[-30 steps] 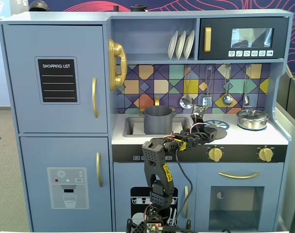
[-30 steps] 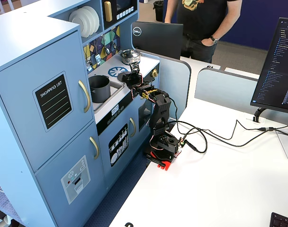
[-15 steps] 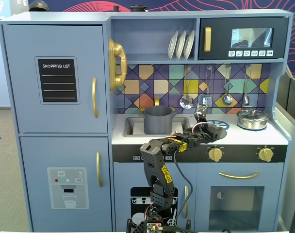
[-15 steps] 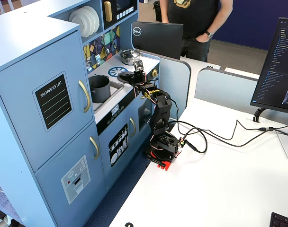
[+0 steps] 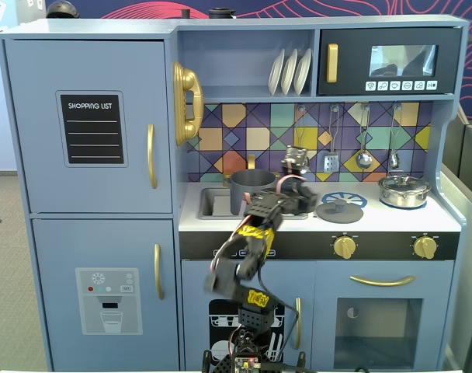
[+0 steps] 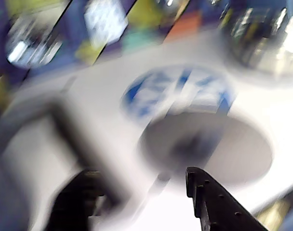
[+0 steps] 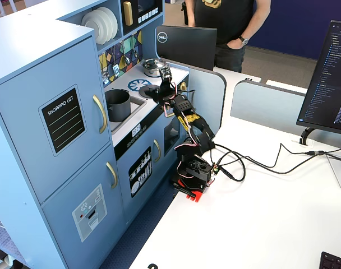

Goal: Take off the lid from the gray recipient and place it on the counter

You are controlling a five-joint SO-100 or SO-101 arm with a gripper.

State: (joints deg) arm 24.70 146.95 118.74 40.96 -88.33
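**A:** On the counter (image 5: 445, 217), right of the sink: lid (image 5: 339, 210) lies flat, knob up, half over the blue burner print (image 5: 351, 200). Same in the other fixed view, lid (image 7: 146, 88) next to burner print (image 7: 138, 84).

**B:** Hand position?

**A:** Hand (image 5: 296, 169) is above the counter, between the gray recipient (image 5: 250, 191) and the lid. The lid is to its right in that view, lower, and not touching the hand. In the wrist view the lid (image 6: 219, 149) sits just ahead of the hand (image 6: 141, 180), with the dark fingers (image 6: 209, 197) at the bottom edge.

**B:** Open or closed?

**A:** Open. Wrist view shows a clear gap between the fingers, with nothing in it but white counter (image 6: 108, 120). The frame is heavily blurred, so no finer detail.

**B:** Pot?

**A:** Gray recipient (image 7: 118, 105) stands upright in the recessed sink (image 5: 213, 203), uncovered, rim visible. The arm (image 5: 248, 249) comes up from the desk (image 7: 260, 224) in front of the kitchen and crosses the counter edge.

**B:** Anything else nearby?

**A:** Shiny silver pot (image 5: 404, 190) at the far right of the counter, lid on, well apart from the hand. It is a blurred blob top right in the wrist view (image 6: 262, 38).
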